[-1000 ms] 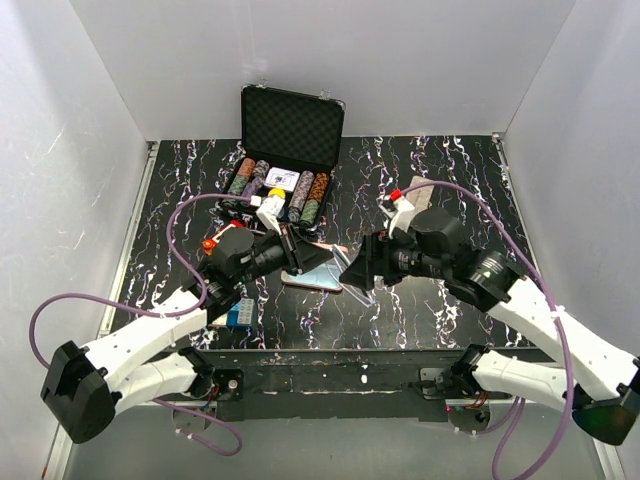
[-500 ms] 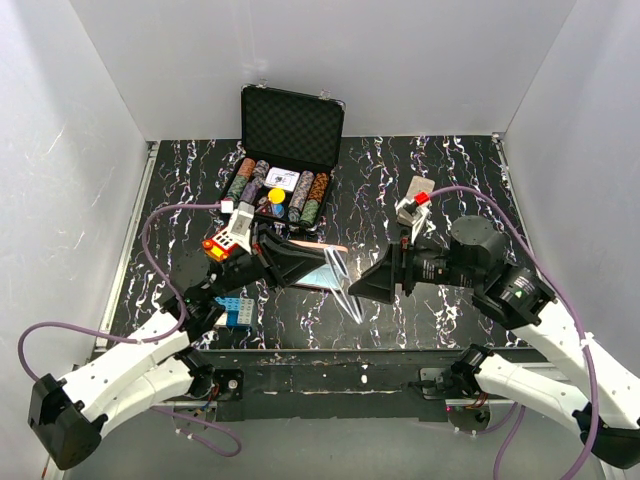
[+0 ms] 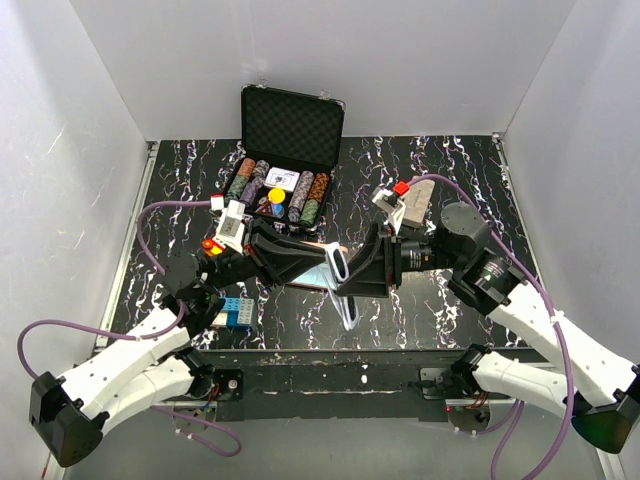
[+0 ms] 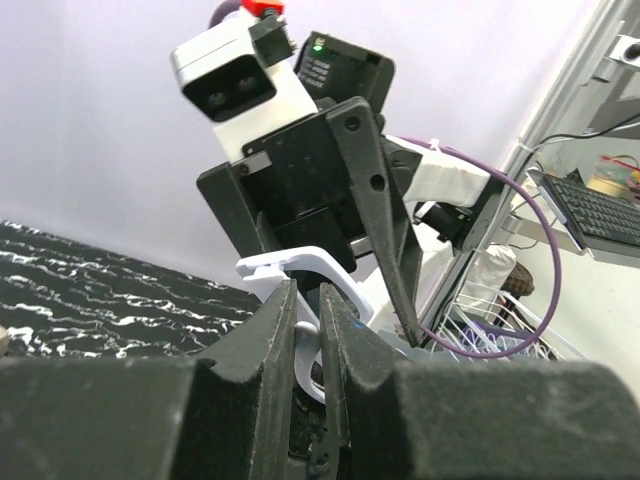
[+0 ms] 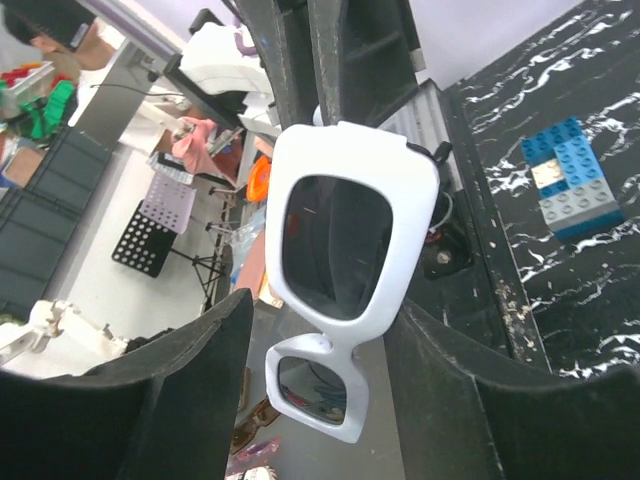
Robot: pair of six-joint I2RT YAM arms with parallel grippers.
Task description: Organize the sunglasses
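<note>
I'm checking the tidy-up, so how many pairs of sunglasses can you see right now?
1. The white sunglasses hang above the table, pinched in the left tool and sitting between the spread fingers of the right tool. Another pair may be hidden from view.

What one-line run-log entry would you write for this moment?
left gripper: shut on white sunglasses | right gripper: open, jaws either side of one lens

Left claw [image 3: 328,263] and right claw [image 3: 352,272] crowded the space before the chip case [image 3: 291,128], white sunglasses [image 3: 348,312] between them. Blue blocks [image 3: 235,312] sat front-left; bare bench [image 3: 455,160] lay right.
</note>
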